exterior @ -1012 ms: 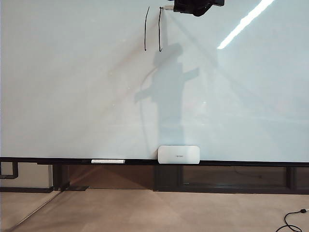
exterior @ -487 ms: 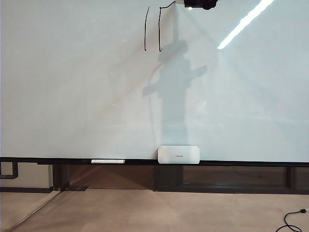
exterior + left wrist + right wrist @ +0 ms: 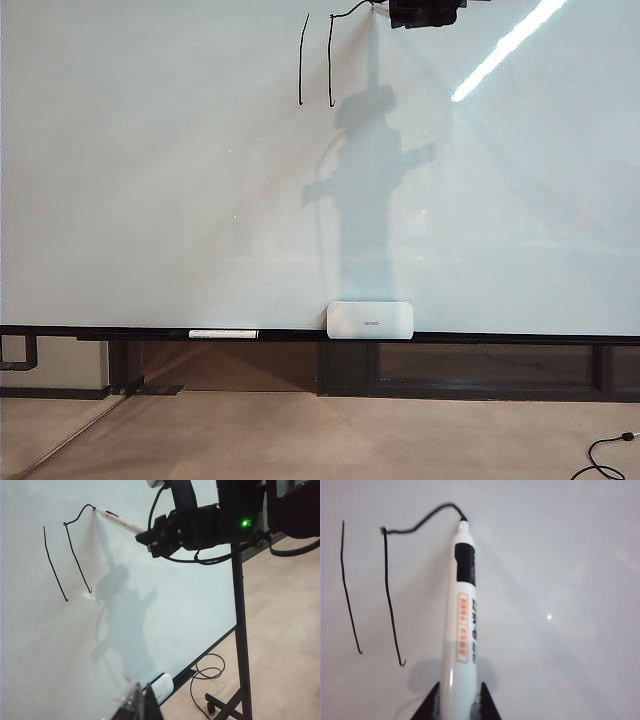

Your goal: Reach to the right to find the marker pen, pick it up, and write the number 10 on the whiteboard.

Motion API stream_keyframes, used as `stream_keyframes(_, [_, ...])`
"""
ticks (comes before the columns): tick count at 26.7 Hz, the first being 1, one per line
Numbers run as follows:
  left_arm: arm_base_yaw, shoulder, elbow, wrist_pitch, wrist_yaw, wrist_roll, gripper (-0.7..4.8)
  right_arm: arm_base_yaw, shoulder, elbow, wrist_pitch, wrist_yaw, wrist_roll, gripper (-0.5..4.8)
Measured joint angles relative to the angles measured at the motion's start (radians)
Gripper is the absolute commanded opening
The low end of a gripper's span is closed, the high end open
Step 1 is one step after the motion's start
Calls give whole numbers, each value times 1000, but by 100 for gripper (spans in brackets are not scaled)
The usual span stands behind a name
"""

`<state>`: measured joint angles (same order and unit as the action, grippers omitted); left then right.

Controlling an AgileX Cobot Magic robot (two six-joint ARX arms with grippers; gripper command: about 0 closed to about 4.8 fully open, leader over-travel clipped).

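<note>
The whiteboard [image 3: 150, 200] fills the exterior view. On it stand a thin black "1" stroke [image 3: 301, 60] and, right of it, the left side of a "0" [image 3: 330, 60] with a short top line running right. My right gripper [image 3: 425, 12] is at the board's top edge, shut on the marker pen [image 3: 462, 615]. The pen's tip touches the board at the end of that top line [image 3: 420, 522]. The left wrist view shows the pen [image 3: 120, 522] slanting against the board [image 3: 40, 645]. My left gripper [image 3: 142, 705] hangs back from the board, shut and empty.
A white rounded box [image 3: 370, 320] and a long white marker [image 3: 223, 334] rest on the dark rail [image 3: 500, 338] along the board's lower edge. The black board stand [image 3: 240, 630] and a loose cable [image 3: 207, 672] are on the floor to the right.
My right gripper has slid right along the top of the board, and the pen has drawn a wavy top line from the upper end of the second stroke. The left gripper stays put.
</note>
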<state>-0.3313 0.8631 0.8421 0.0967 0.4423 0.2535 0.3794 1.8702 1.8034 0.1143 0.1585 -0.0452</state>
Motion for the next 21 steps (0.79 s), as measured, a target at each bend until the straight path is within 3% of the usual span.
stream_keyframes(21, [0, 1, 0, -3, -35, 23, -6, 0, 5, -243, 20, -13, 85, -2])
